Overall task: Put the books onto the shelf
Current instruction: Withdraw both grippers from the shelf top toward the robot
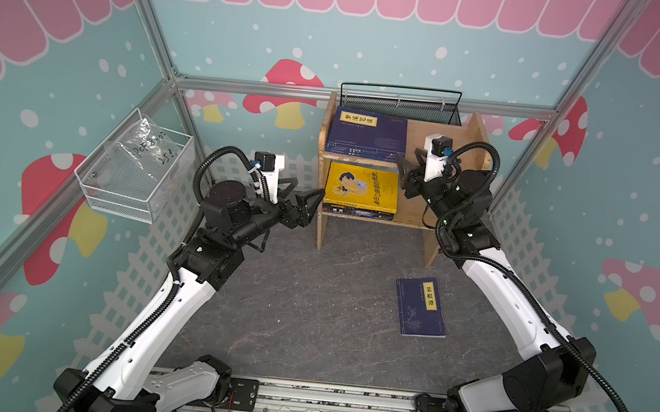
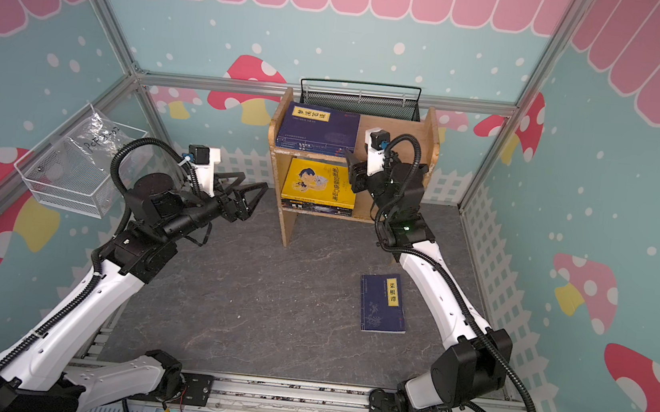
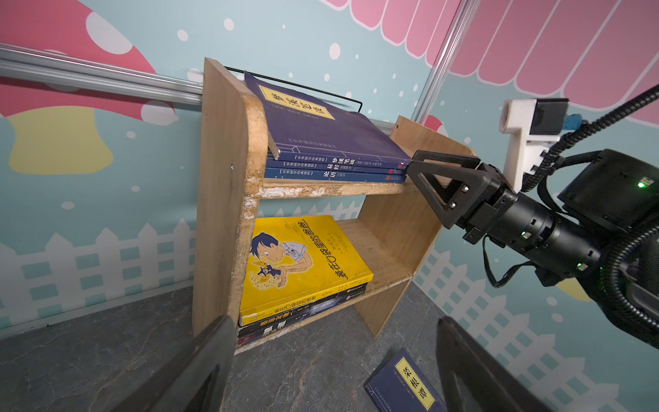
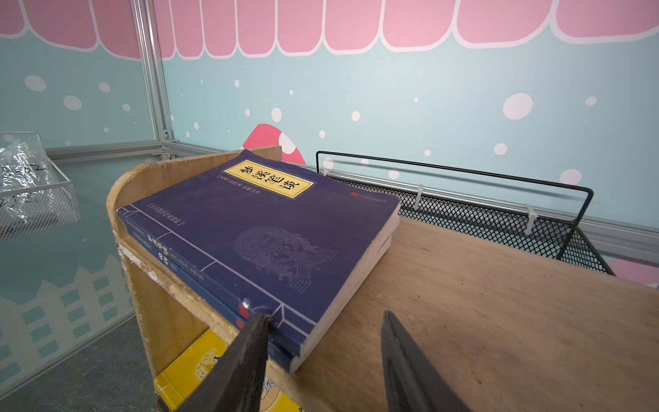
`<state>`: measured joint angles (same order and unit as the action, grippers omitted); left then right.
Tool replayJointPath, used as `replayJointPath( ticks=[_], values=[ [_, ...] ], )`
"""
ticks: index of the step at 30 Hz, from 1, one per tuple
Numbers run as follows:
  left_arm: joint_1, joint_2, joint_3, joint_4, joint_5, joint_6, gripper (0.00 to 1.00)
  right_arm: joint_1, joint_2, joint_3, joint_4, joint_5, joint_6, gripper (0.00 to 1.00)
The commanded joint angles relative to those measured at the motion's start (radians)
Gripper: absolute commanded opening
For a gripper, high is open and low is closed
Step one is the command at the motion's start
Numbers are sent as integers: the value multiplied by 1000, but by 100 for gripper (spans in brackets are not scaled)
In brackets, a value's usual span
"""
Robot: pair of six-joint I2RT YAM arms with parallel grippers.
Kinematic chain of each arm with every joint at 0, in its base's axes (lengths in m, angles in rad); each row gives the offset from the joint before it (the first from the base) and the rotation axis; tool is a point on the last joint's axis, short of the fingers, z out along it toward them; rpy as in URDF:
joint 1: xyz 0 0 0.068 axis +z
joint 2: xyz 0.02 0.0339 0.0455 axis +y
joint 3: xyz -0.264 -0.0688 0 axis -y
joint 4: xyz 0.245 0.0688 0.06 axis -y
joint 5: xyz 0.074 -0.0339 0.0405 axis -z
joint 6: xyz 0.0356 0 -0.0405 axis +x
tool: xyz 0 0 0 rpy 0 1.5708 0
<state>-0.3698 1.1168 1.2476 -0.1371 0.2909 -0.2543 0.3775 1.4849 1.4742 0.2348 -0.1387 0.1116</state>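
Book stack (image 4: 264, 246) corner touching right pincer (image 4: 322, 317) | part-open, empty | left pincer (image 1: 308, 186) wide, empty

White moulded arm shells (image 1: 178, 316): glossy plastic with small round holes, at 8 and 4 o'clock in both top views.
Matt black joint housings (image 1: 544, 376): blocky, rounded edges.
Black ribbed cable conduit (image 3: 609, 119): looped, held by white ties.
White printed wrist bracket (image 3: 524, 142): carries a black box camera with a blue plug.
Fingers (image 3: 445, 157): black triangular open frames, two screws each.
Status light (image 3: 640, 184): green.

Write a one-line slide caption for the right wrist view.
Right pincer at a corner of the navy books stacked on the wooden shelf.
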Motion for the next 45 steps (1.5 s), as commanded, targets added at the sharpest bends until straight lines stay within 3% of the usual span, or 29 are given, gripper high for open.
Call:
replayJointPath(
  ticks=[1,9,14,31,45],
  values=[
    [-4,4,-9,2,-15,20,89,-6,-10,-5,38,-41,4,53],
    [-4,17,-10,7,-22,15,90,-6,1,10,47,-155,-4,54],
    [-3,20,-13,10,-29,13,90,-6,18,23,48,-176,7,49],
    [-4,24,-16,7,-35,18,90,-6,48,46,69,-114,25,42],
    [-3,31,-17,11,-36,19,90,-6,77,62,70,-149,38,38]
  ],
)
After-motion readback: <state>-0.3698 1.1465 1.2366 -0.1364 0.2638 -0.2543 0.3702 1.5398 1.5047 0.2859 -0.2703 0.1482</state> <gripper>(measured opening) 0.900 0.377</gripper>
